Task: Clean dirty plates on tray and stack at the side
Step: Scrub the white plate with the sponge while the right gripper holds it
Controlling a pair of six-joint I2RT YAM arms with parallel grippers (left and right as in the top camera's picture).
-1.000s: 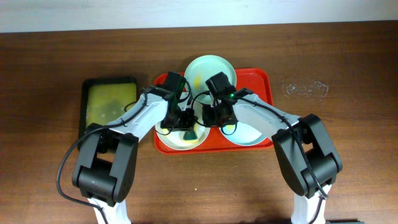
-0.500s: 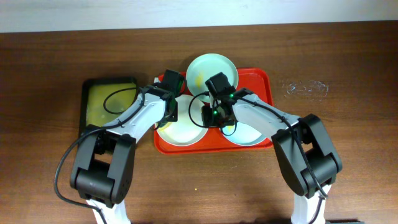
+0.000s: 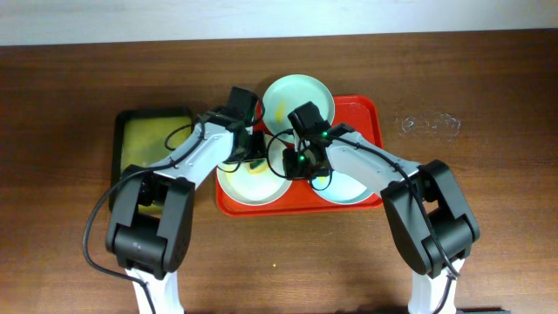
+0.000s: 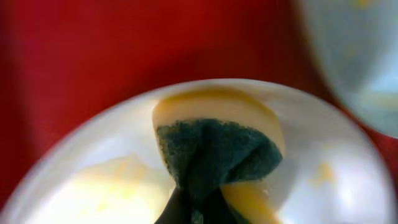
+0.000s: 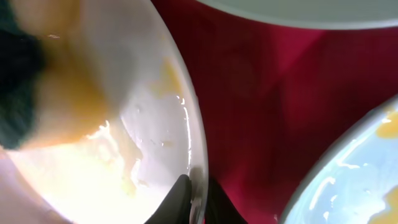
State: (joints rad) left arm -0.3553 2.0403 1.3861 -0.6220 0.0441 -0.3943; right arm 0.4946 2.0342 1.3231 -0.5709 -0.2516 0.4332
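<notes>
Now the sponge [image 4: 214, 158] sits farther back on the white plate [image 3: 246, 187].

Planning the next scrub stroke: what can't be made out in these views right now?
Overhead: the left hand and right hand cover part of the white plate, hiding any smears there.
Left wrist: the sponge hides the plate under it; the view is blurred.
Right wrist: the bottom edge cuts off the fingers; the left edge cuts off the sponge.
Overhead: the clear item right of the red tray is too faint to name.
</notes>
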